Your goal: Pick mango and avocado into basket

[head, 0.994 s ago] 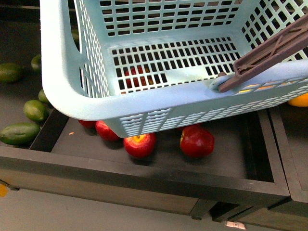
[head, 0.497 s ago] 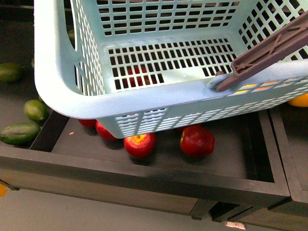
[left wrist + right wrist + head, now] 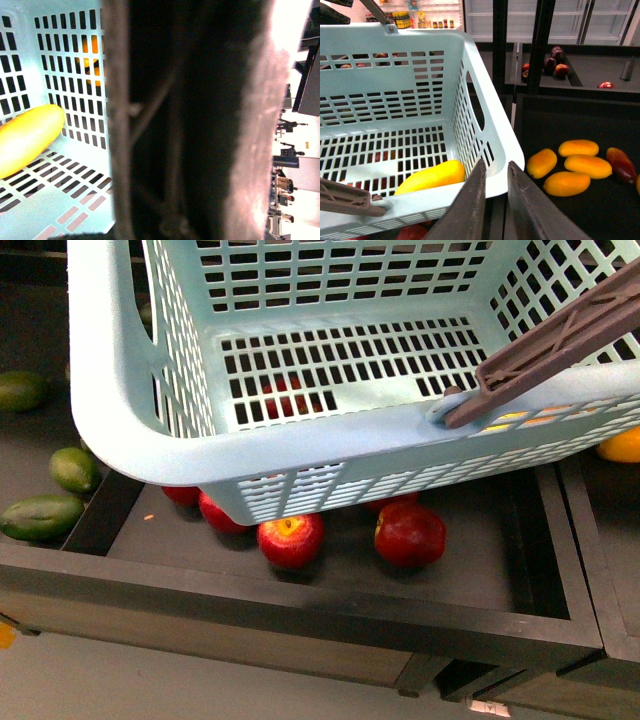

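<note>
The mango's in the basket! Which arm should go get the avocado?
Probably right: its end effector is empty, while the left wrist camera is pressed against the basket handle. The avocado lies leftward, though.

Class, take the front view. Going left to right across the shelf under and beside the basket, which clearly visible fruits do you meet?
Avocado → red apple with a yellow patch → second red apple → orange fruit at the right edge.
</note>
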Robot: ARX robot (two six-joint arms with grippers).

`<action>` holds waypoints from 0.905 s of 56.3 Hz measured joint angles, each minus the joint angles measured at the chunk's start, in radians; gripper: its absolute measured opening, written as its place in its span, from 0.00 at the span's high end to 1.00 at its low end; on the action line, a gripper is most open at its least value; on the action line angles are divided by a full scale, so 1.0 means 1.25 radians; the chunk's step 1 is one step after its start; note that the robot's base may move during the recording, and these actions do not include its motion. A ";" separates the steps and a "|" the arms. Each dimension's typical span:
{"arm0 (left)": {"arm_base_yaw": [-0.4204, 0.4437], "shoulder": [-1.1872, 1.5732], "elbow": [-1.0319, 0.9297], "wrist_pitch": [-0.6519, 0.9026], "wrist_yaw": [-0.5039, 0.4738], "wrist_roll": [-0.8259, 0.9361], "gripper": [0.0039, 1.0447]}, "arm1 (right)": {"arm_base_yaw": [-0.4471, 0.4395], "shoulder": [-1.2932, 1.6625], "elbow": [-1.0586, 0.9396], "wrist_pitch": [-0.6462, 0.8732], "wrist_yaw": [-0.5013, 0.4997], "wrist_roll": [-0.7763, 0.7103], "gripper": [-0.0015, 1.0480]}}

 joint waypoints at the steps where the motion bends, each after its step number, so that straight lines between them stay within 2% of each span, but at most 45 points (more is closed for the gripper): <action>1: 0.000 0.000 0.000 0.000 0.000 0.001 0.88 | 0.001 -0.001 0.000 0.000 0.001 0.000 0.79; 25: 0.000 0.000 0.000 0.000 0.002 -0.001 0.88 | 0.003 -0.002 0.000 0.000 0.007 0.000 0.21; 30: -0.008 0.000 0.000 0.000 0.003 0.000 0.88 | 0.003 -0.002 0.000 0.000 0.012 0.001 0.07; 51: -0.007 -0.001 0.000 0.000 0.004 -0.003 0.88 | 0.005 -0.004 -0.001 -0.001 0.009 0.000 0.08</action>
